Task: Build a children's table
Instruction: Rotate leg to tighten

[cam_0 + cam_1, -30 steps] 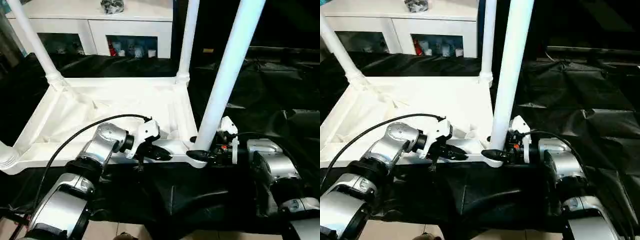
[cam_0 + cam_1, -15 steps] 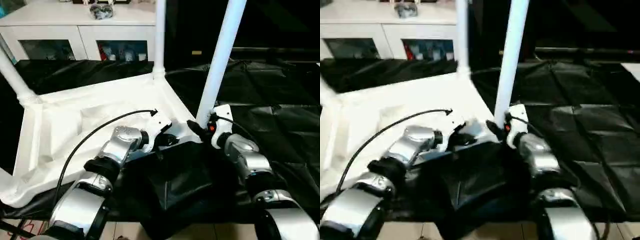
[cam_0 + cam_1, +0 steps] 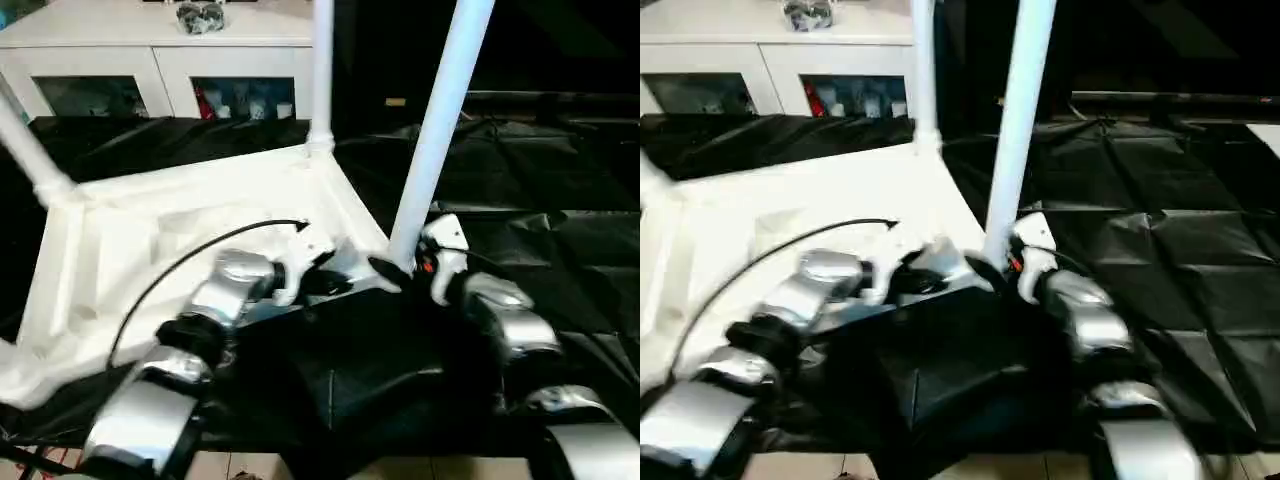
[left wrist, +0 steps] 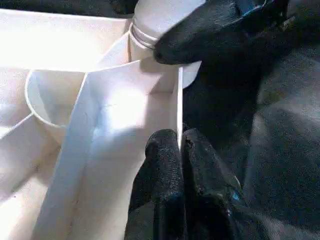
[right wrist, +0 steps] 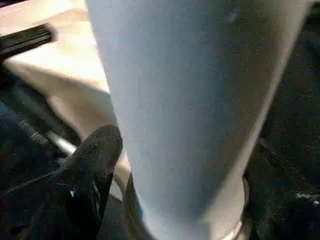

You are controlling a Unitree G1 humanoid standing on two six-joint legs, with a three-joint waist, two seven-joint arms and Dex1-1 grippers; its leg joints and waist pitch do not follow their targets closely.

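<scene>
The children's table lies upside down: its white top (image 3: 150, 240) shows the ribbed underside, and white legs stand upright in the corner sockets. My left gripper (image 3: 328, 283) is shut on the thin near rim of the top, and the left wrist view shows the rim wall (image 4: 178, 100) pinched between my left gripper's (image 4: 180, 145) fingers. My right gripper (image 3: 392, 268) sits around the base of the near right leg (image 3: 435, 130), which looms close in the right wrist view (image 5: 190, 100). The far right leg (image 3: 322, 70) and far left leg (image 3: 25, 150) stand behind.
A white cabinet (image 3: 170, 60) with glass doors stands at the back, with a small object (image 3: 200, 15) on top. Crumpled black sheeting (image 3: 520, 180) covers the surface under and to the right of the table.
Over the second the table top has swung, its near right corner moving away from me with both grippers on it. In the last half second it hardly shifts.
</scene>
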